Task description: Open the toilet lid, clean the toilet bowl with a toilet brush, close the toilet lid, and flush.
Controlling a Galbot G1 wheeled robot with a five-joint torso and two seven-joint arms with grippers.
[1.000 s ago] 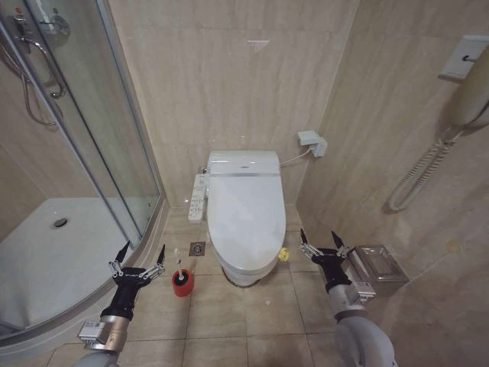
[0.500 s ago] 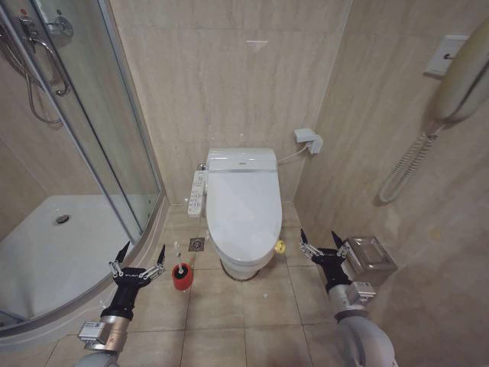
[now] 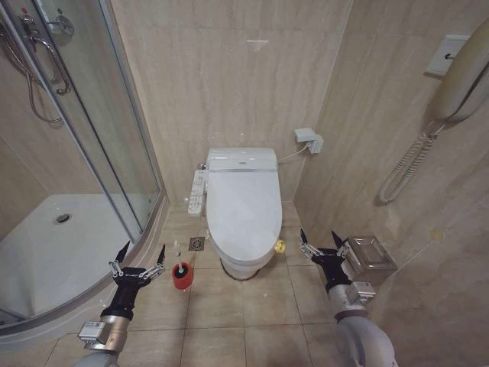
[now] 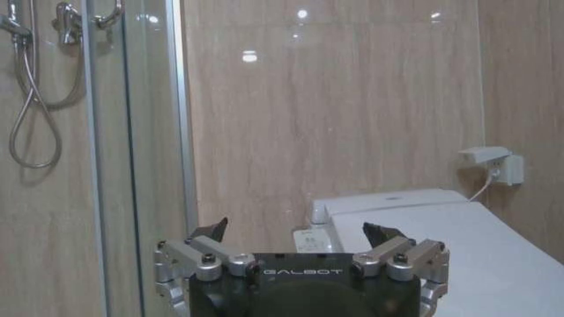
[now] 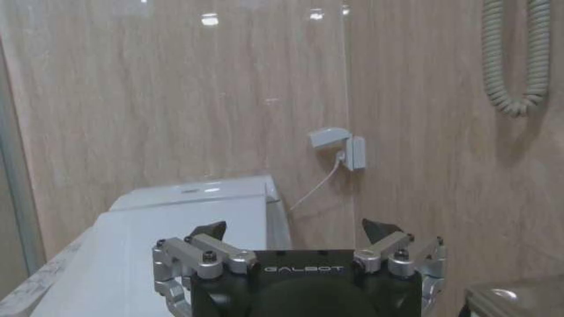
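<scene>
The toilet lid [image 3: 243, 206] is lying shut over the bowl, its long axis running straight away from the robot, its near rim between the two arms. The left gripper [image 3: 137, 264] and right gripper [image 3: 322, 243] are hovering empty with fingers spread; the right looks nearer the lid's front edge, while the toilet brush [image 3: 182, 275] is standing in its red holder on the floor just beside the left fingers.

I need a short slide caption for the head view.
Both open grippers, left and right, flank the closed toilet lid.
</scene>
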